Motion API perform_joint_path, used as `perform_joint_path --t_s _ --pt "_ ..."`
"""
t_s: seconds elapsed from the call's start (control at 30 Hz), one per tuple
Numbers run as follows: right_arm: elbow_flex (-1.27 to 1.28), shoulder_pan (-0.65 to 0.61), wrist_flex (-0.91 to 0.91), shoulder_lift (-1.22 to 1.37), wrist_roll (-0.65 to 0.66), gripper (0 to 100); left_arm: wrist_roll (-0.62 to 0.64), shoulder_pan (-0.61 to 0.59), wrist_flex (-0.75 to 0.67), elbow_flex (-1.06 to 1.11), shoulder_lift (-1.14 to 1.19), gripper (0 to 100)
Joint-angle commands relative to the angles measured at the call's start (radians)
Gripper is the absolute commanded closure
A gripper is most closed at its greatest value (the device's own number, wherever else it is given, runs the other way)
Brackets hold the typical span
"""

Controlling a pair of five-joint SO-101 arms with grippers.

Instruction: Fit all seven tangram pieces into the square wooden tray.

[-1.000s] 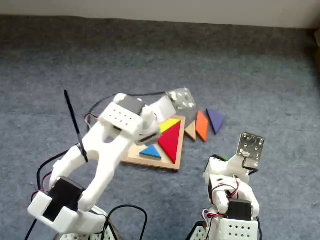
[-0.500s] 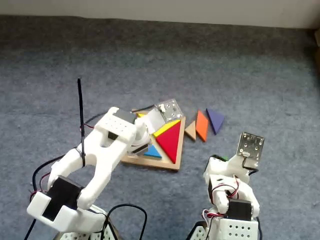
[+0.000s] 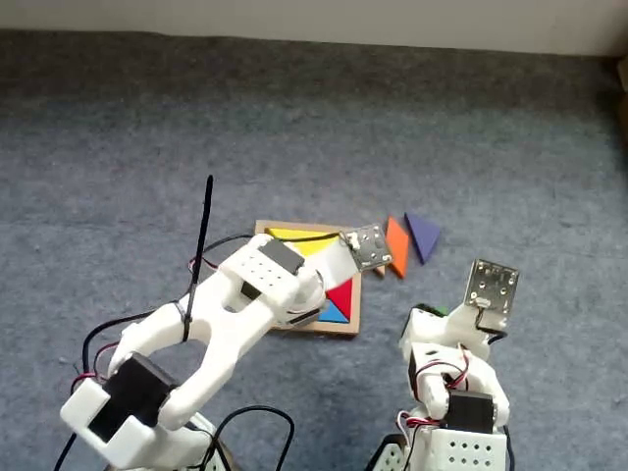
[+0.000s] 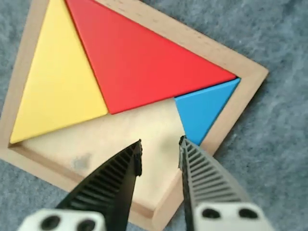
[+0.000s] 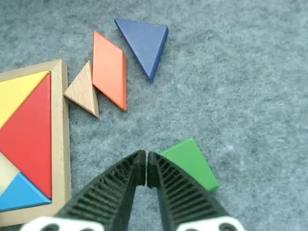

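Right gripper (image 5: 146, 166) sits low over the grey carpet (image 3: 549, 177) in the lower right of the high view, its fingers drawn almost together and holding nothing; a green piece (image 5: 190, 163) lies flat on the carpet just beside one finger. Left gripper (image 4: 160, 147) hangs above the bare floor of the wooden tray (image 4: 250, 72), fingers a narrow gap apart with nothing between them; one fingertip is near the edge of the small blue triangle (image 4: 204, 108). The tray lies near the middle of the high view, partly covered by the left arm (image 3: 235, 324), which reaches in from the lower left. Three pieces lie flat inside it: the blue triangle in one corner, a large red triangle (image 4: 144, 62) touching it, and a large yellow triangle (image 4: 57, 82) edge to edge with the red one. Farther out, to the right of the tray in the high view, a tan triangle (image 5: 84, 91) lies just beside the rim; an orange parallelogram (image 5: 109, 70) lies close against it; a dark blue triangle (image 5: 144, 41) lies just beyond.
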Motion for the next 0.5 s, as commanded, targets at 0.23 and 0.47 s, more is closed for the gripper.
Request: perform_joint_path --t_s 0.23,0.47 --pt "0.116 0.016 -0.002 -0.005 0.014 97.6 0.118 -0.054 0.137 -0.056 -0.308 86" --pt "0.113 0.056 0.004 -0.004 0.014 97.2 0.176 -0.18 0.157 0.128 -0.648 86"
